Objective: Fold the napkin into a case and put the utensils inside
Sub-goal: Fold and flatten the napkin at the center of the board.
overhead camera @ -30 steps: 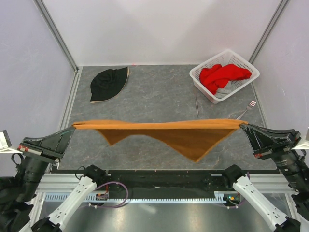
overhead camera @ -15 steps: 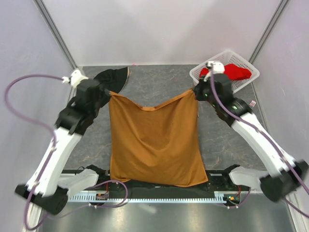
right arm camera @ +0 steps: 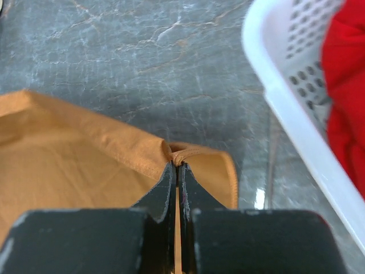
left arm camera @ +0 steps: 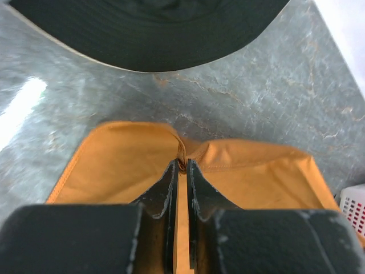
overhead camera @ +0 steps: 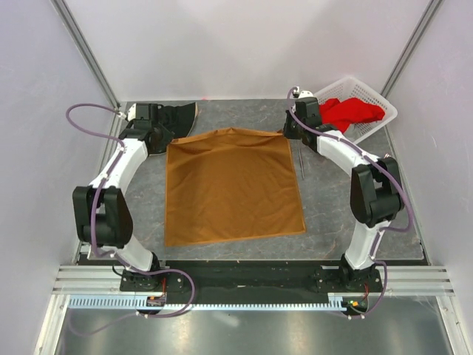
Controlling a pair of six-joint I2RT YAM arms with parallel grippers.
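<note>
The orange-brown napkin (overhead camera: 233, 185) lies spread as one square sheet in the middle of the table; no case is in view. My left gripper (overhead camera: 168, 143) is at its far left corner, shut on the bunched hem (left arm camera: 182, 164). At the far right corner, my right gripper (overhead camera: 287, 133) is shut on the hem too (right arm camera: 178, 165). Both corners are low, but held clear of the table. Of the utensils, a thin grey knife-like piece (overhead camera: 301, 159) lies just right of the napkin's right edge.
A black hat (overhead camera: 181, 115) lies at the far left, partly under the left arm and just beyond that gripper (left arm camera: 154, 28). A white basket (overhead camera: 375, 94) holding a red cloth (overhead camera: 351, 111) stands at the far right, close to the right gripper (right arm camera: 285, 103).
A second ago the napkin hung stretched between the grippers near the front. Both arms carried it toward the back and down, and its front part now lies flat, with the far edge still held up.
</note>
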